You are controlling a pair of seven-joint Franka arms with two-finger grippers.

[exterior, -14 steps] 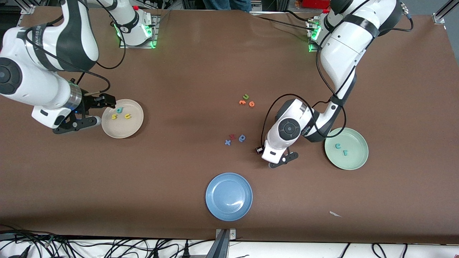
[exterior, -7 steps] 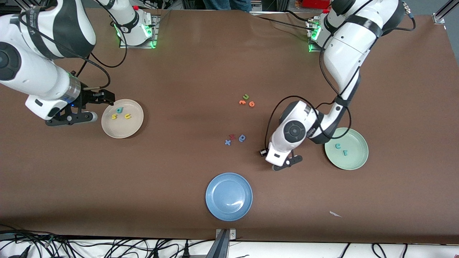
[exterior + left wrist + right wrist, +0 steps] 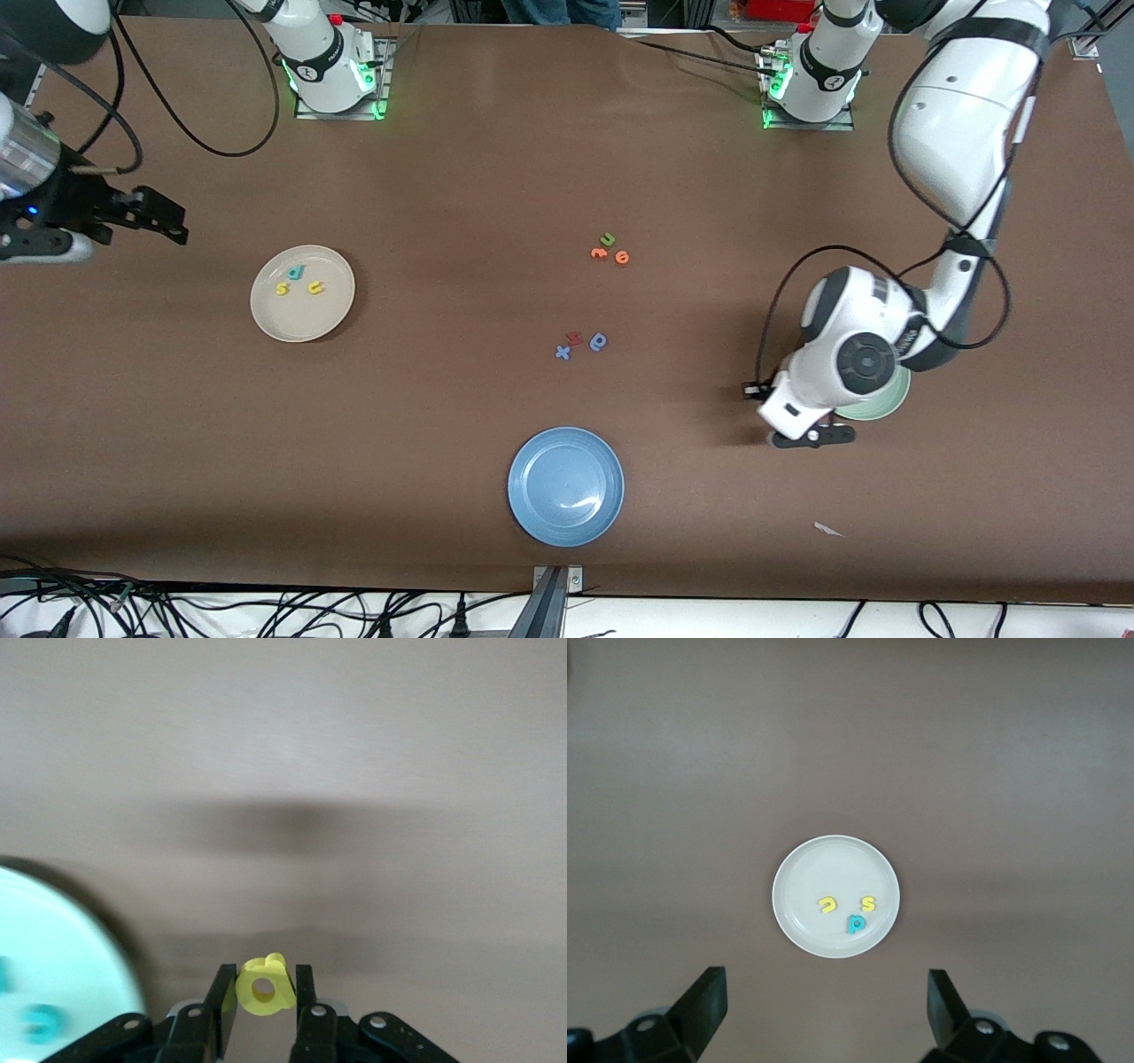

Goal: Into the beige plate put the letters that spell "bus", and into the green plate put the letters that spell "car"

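My left gripper (image 3: 263, 976) is shut on the yellow "a" (image 3: 264, 989). It hangs over bare table just beside the green plate's rim (image 3: 62, 939). In the front view the left arm's wrist (image 3: 850, 359) covers most of the green plate (image 3: 889, 405). Two teal letters (image 3: 39, 1024) lie in that plate, blurred at the edge of the left wrist view. The beige plate (image 3: 306, 321) holds the teal "d" (image 3: 295, 273), yellow "s" (image 3: 283, 289) and yellow "u" (image 3: 314, 287). My right gripper (image 3: 124, 232) stands open and empty, high over the table at the right arm's end, with the beige plate (image 3: 806, 877) below it.
A blue plate (image 3: 566, 486) sits nearest the front camera. Mid-table lie a green "u" with two orange letters (image 3: 609, 249), and a blue "x", a red letter and a dark blue letter (image 3: 580, 343). A white scrap (image 3: 828, 530) lies near the front edge.
The left arm has carried the yellow "a" toward its own end of the table and now covers the green plate. The right arm has drawn back and up from the beige plate.
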